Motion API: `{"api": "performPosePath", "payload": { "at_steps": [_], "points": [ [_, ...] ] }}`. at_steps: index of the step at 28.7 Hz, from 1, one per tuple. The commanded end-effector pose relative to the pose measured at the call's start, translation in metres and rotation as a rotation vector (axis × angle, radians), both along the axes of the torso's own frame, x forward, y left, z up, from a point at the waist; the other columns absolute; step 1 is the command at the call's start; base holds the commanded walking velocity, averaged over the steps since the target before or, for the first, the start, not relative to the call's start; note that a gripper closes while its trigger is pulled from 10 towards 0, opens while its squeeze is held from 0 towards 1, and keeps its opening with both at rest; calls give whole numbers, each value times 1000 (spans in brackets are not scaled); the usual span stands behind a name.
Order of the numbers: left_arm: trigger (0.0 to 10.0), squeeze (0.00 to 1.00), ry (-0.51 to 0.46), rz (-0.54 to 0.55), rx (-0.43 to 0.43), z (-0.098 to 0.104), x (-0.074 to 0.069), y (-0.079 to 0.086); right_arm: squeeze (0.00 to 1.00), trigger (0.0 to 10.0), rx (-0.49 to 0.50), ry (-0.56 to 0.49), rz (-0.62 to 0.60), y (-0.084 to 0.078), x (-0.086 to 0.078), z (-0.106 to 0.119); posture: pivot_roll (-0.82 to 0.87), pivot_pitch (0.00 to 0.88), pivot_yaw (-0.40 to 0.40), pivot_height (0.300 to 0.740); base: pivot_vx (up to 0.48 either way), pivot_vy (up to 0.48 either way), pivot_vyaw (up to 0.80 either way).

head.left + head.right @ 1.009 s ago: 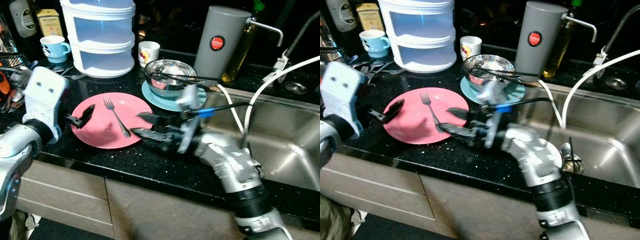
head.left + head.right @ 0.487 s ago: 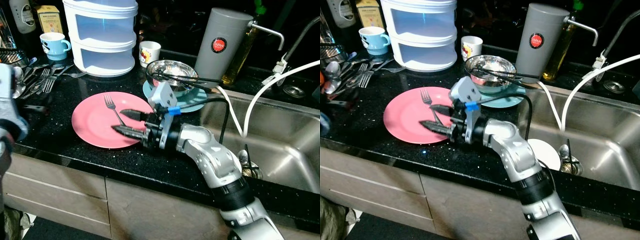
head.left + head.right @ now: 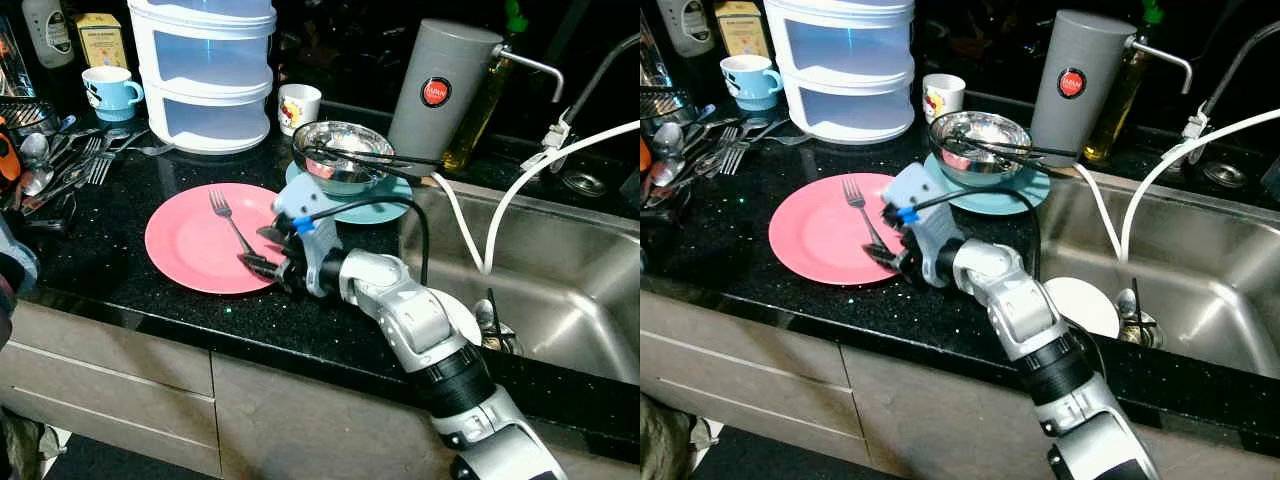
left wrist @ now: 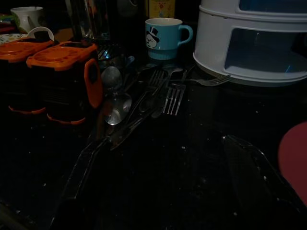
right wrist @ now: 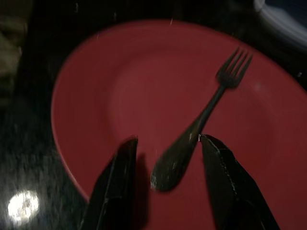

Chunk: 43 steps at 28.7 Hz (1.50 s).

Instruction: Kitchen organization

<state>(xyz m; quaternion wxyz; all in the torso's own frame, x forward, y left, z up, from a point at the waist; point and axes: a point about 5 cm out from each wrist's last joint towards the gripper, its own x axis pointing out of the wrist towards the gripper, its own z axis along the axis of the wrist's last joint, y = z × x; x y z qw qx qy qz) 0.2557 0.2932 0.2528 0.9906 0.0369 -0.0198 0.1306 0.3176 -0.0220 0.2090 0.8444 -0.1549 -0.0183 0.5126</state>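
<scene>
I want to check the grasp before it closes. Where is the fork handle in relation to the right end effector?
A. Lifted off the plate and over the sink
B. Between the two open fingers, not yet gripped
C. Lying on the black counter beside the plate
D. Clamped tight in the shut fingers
B: in the right wrist view the fork lies on the pink plate with its handle end between the spread fingers of the right end effector.
</scene>
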Motion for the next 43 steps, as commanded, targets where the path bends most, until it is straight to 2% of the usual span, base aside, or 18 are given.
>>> {"api": "performPosePath", "payload": {
  "at_steps": [1,2,3,5,8,12,14,17,20,27,35,43],
  "points": [
    [10000,0,4,-11,-8,-3,2,-3,0,10000,-45,-13,21,1,-2,2,165,0,-100,740,0,0,0],
    [10000,0,4,-15,-12,-4,3,-6,0,10000,-132,-6,45,-4,-4,-1,165,0,-100,740,0,0,0],
    [10000,0,4,-15,-12,-4,3,-6,0,10000,-132,-6,45,-4,-4,-1,165,0,-100,740,0,0,0],
    [10000,0,2,-19,-20,-5,4,-7,0,10000,-220,-21,63,-10,-5,-4,158,0,-104,740,0,0,0],
    [10000,0,3,-19,-22,-5,4,-8,0,10000,-264,-15,62,-16,-5,-5,155,0,-106,740,0,0,0],
    [10000,0,1,-20,-22,-6,5,-9,0,10000,-336,-7,28,-33,1,-5,149,0,-110,740,0,0,0],
    [10000,0,1,-20,-22,-6,5,-9,0,10000,-336,-7,28,-33,1,-5,149,0,-110,740,0,0,0],
    [10000,0,1,-22,-22,-6,5,-10,0,10000,-381,-4,5,-47,6,-3,149,0,-110,740,0,0,0],
    [10000,0,1,-22,-22,-6,5,-10,0,10000,-388,-4,2,-50,6,-3,149,0,-110,740,0,0,0],
    [10000,0,-3,-24,-18,-5,7,-12,0,10000,-480,-33,-54,-74,14,1,143,0,-109,740,0,0,0],
    [10000,0,-6,-37,-15,-5,9,-17,0,10000,-468,-53,-89,-75,18,5,144,0,-106,740,0,0,0],
    [10000,0,-7,-43,-10,-4,10,-19,0,10000,-460,-118,-170,-80,28,13,143,0,-102,740,0,0,0]
  ]
}}
